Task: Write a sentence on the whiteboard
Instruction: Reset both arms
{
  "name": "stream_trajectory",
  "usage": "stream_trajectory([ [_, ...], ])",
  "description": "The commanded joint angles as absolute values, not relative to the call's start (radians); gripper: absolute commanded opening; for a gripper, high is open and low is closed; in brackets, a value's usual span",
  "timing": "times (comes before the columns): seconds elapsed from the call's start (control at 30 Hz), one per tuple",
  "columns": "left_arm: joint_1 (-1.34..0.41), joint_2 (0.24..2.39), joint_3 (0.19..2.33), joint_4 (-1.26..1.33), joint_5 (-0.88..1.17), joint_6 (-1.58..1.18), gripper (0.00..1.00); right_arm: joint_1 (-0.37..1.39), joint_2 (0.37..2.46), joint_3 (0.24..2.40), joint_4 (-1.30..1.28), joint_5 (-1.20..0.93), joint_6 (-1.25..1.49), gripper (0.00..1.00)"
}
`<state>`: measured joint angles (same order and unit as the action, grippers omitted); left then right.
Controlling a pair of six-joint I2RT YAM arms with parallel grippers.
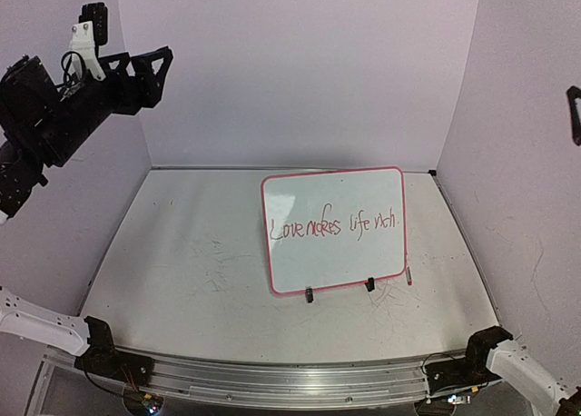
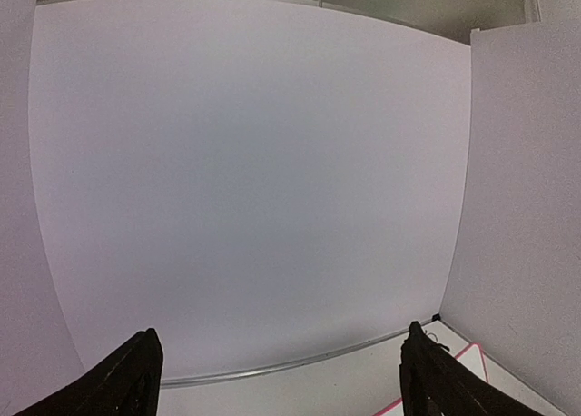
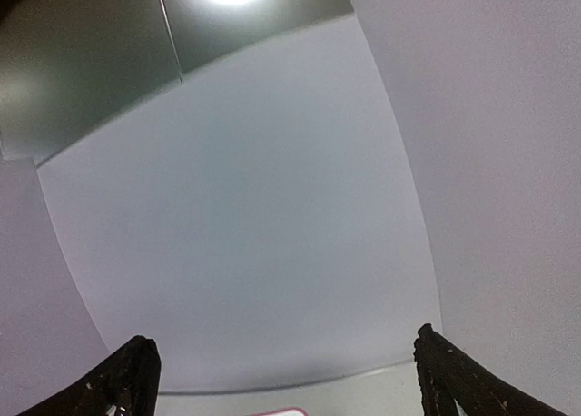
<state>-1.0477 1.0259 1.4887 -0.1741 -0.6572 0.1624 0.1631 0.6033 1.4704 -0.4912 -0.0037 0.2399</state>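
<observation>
- Top external view: the left gripper hangs high by the left wall, jaws spread wide, holding nothing.
- Right of centre, the whiteboard stands on the table, its red sentence reading "Love makes life rich."
- Farthest right, the right gripper gapes wide and empty before its wrist camera.

Right of centre on the table: the whiteboard, propped on its feet, barring any low pass there. Just beside its lower right corner, a small thin object lying flat. Broad bare surface across the left half and along the bottom of the frame. Hemmed by the back wall and side walls. High at upper left, the left gripper, jaws spread wide; likewise the right gripper, facing only wall.
</observation>
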Motion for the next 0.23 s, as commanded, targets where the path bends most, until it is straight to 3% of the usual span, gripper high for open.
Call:
stream_trajectory([
  [0.0,-1.044,1.000,1.546,-0.151,-0.670,0.184,0.93,0.162,0.605,1.579,-0.576,0.075,0.154,0.98],
  [0.2,-1.045,0.968,1.550,-0.152,-0.676,0.171,0.94,0.162,0.567,1.584,-0.554,0.073,0.192,0.98],
])
